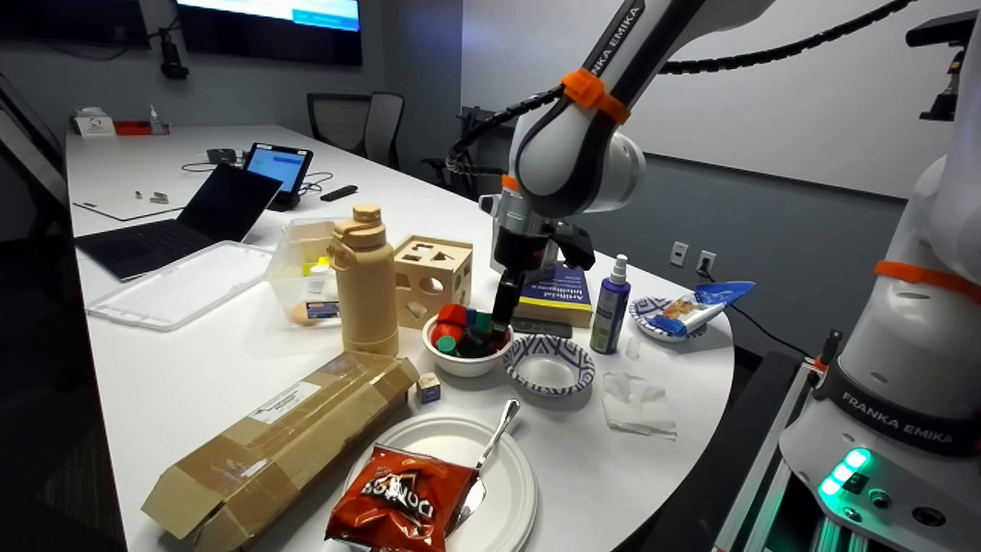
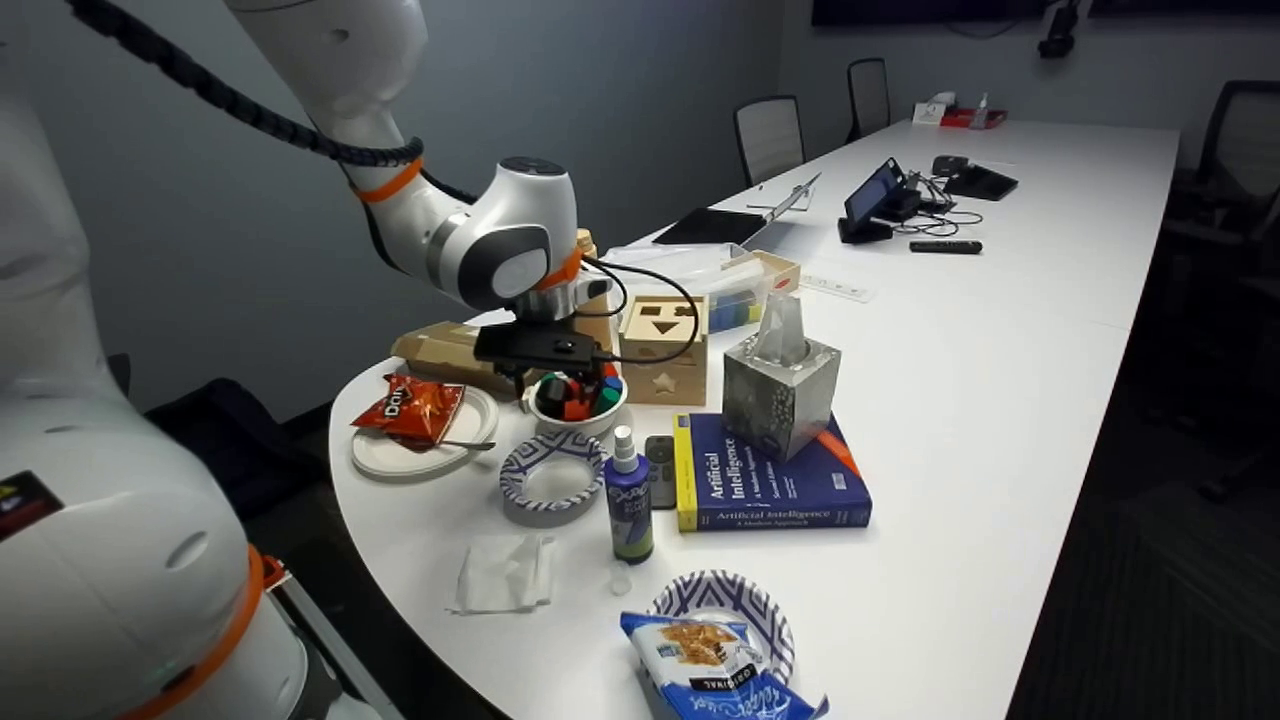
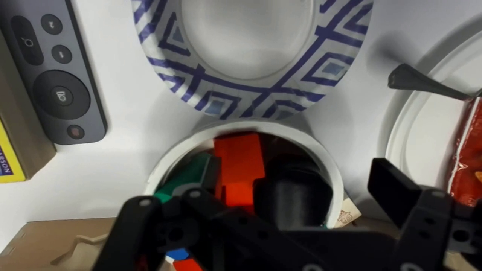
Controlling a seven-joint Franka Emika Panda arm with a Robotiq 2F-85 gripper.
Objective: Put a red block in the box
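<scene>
The hand (image 3: 297, 178) hangs over the white bowl (image 1: 466, 368), its fingers (image 3: 393, 190) wide apart: one above the bowl, the other out past its rim. The red block (image 3: 241, 162) lies in the bowl, below and between the fingers, just beside the first; whether they touch I cannot tell. A black piece (image 3: 293, 195) sits between the block and the second finger. Near the hand stands the box (image 1: 435, 267) and, on another side of it, the patterned bowl (image 1: 549, 373).
</scene>
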